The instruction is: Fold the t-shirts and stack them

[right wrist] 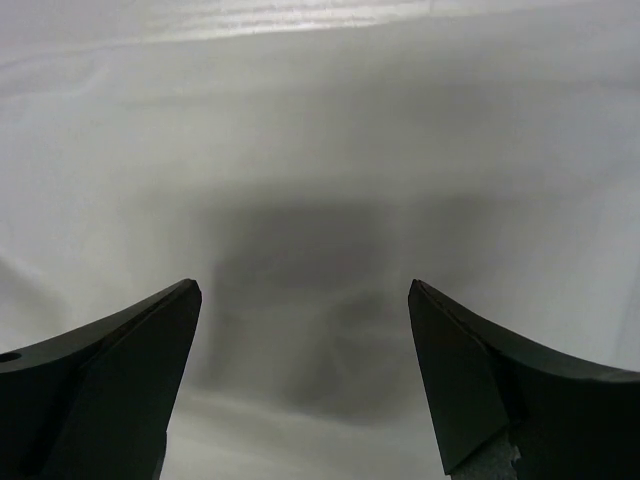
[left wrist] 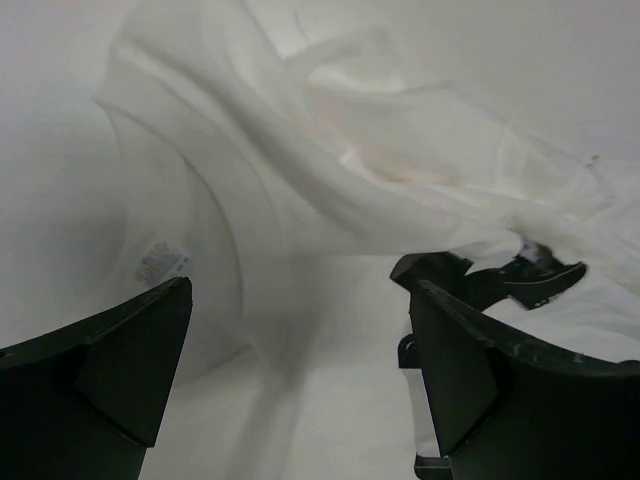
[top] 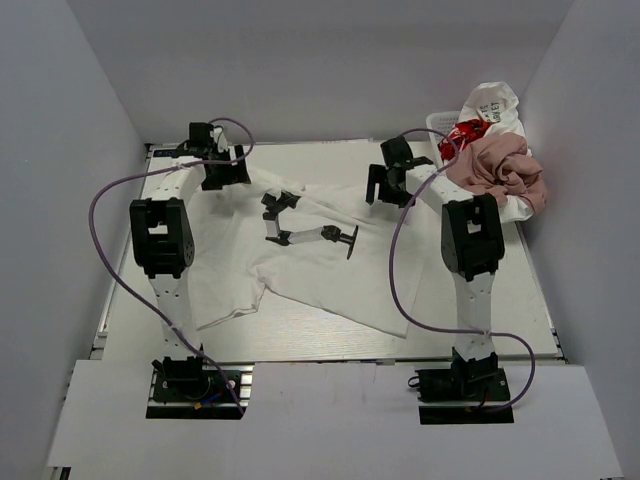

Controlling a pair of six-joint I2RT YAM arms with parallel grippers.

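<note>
A white t-shirt point(top: 300, 275) with black front marks point(top: 300, 228) lies spread and rumpled in the middle of the table. My left gripper point(top: 226, 178) is open, low over its far left edge. In the left wrist view the gripper point(left wrist: 300, 290) has wide jaws over bunched white cloth point(left wrist: 330, 170), with the black marks point(left wrist: 530, 272) to the right. My right gripper point(top: 385, 190) is open at the shirt's far right edge. In the right wrist view the gripper point(right wrist: 303, 287) is empty above a smooth white surface point(right wrist: 320, 150).
A white basket point(top: 437, 122) stands at the back right corner. It holds a dusty pink tee point(top: 500, 165), a tee with red print point(top: 462, 135) and a white tee with black lettering point(top: 492, 105). Purple cables point(top: 400, 270) loop beside both arms. Grey walls enclose the table.
</note>
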